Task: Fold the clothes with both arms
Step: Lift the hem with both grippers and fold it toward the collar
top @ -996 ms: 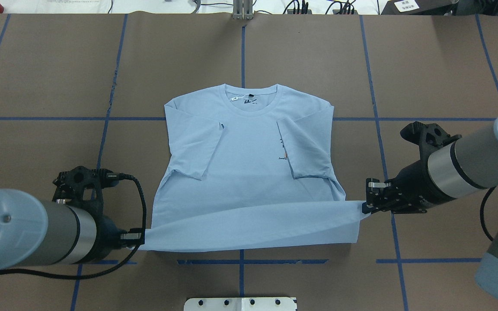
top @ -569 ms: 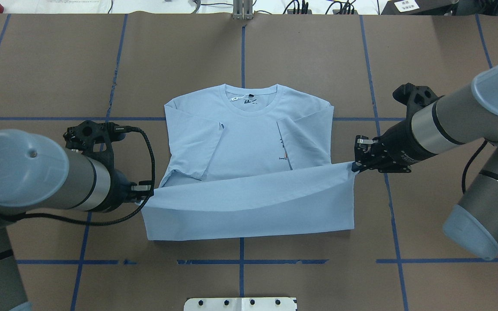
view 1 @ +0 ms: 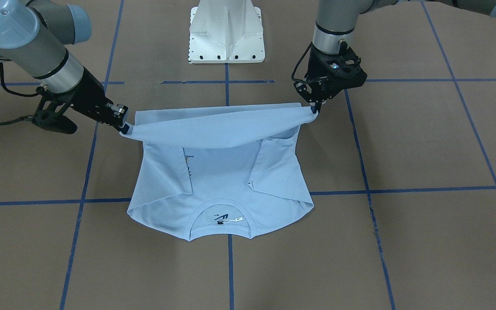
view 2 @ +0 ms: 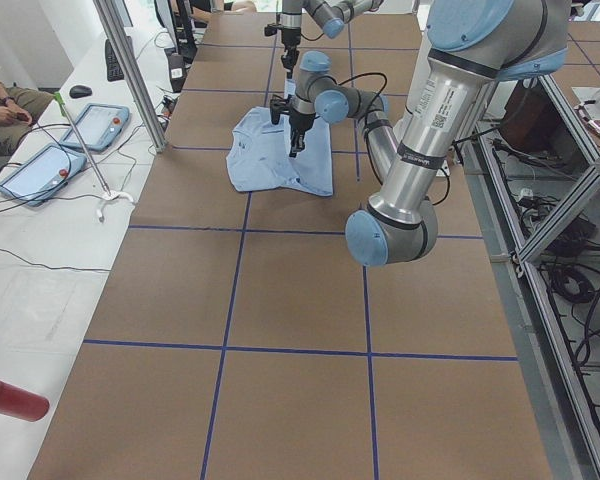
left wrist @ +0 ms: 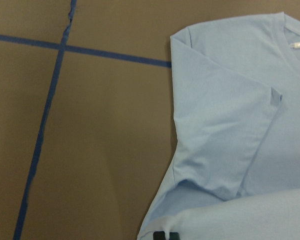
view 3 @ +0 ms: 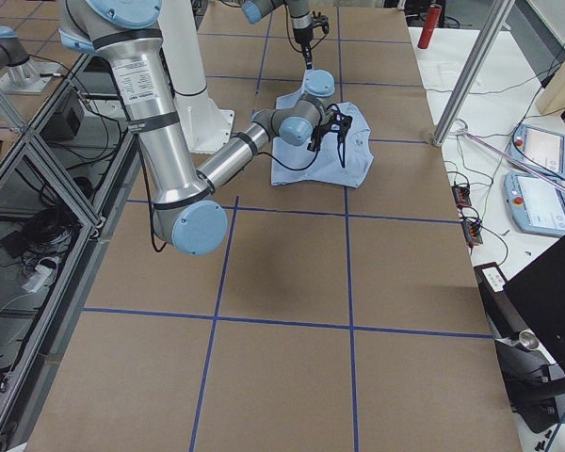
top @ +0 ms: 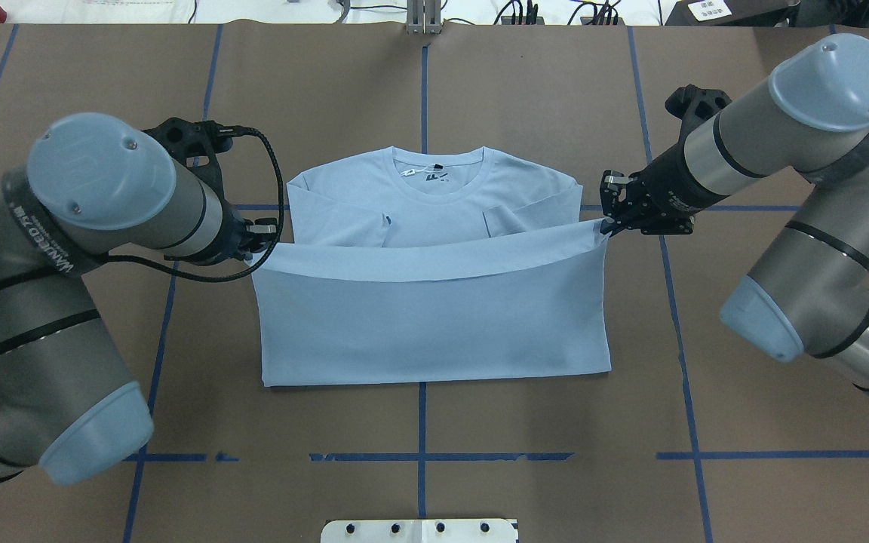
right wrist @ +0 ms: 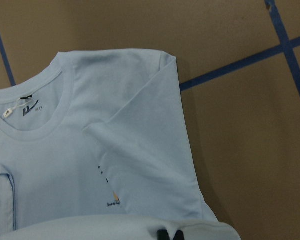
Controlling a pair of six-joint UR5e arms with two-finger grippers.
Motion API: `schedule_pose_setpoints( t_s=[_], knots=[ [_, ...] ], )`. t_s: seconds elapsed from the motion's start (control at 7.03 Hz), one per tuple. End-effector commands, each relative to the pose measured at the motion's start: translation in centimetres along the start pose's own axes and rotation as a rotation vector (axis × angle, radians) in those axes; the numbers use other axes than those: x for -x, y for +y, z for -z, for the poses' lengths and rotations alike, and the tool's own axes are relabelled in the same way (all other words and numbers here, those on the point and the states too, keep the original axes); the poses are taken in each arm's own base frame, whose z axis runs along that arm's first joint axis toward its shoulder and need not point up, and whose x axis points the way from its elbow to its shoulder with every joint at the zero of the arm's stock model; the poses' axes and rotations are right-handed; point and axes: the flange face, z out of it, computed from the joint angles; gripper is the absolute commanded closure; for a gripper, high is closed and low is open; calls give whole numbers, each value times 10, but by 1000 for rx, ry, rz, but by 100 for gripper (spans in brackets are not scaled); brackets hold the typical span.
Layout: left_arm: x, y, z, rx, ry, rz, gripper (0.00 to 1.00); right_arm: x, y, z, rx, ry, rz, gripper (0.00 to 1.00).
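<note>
The light blue T-shirt [top: 434,317] lies on the brown table, collar [top: 438,177] away from the robot, both sleeves folded inward. Its bottom hem is lifted and carried over the body toward the collar, stretched in a band between the two grippers. My left gripper [top: 262,243] is shut on the hem's left corner, my right gripper [top: 606,225] on its right corner. From the front camera the raised hem [view 1: 218,125] sags between the left gripper [view 1: 314,107] and the right gripper [view 1: 124,127]. The left wrist view shows the folded sleeve [left wrist: 225,125]; the right wrist view shows the chest print [right wrist: 112,197].
Brown paper with blue tape lines [top: 423,456] covers the table. The white pedestal base [view 1: 226,32] stands at the robot's edge. Cables and tablets [view 2: 95,125] lie on a side bench, where a person's hand [view 2: 0,105] shows. A red bottle [view 2: 10,398] lies near that bench.
Both grippers have carried the hem from the shirt's near edge up and forward toward the collar. The folded lower part now covers the sleeves' ends.
</note>
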Motion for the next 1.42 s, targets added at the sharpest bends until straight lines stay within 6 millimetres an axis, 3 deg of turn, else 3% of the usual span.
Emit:
schedule_pose_setpoints(
  t_s=[0.0,0.28,0.57,0.71,0.85,1.14,1.28],
  knots=[
    [-12,-60,-47,-60,27,30,100,31,-51,-25,-42,34,-37,100],
    [-7,-90,-100,-85,43,41,100,56,-81,-50,-64,73,-51,100],
    [-10,-110,-142,-88,22,51,100,47,-114,-68,-87,62,-62,100],
    [-3,-119,-148,-103,14,60,100,29,-132,-84,-89,83,-81,100],
    [-1,-122,-151,-109,5,62,100,24,-139,-87,-95,72,-77,100],
    [-3,-124,-150,-112,13,61,100,24,-141,-87,-97,73,-79,100],
    [-5,-123,-151,-111,13,62,100,34,-139,-85,-99,63,-70,100]
  ],
)
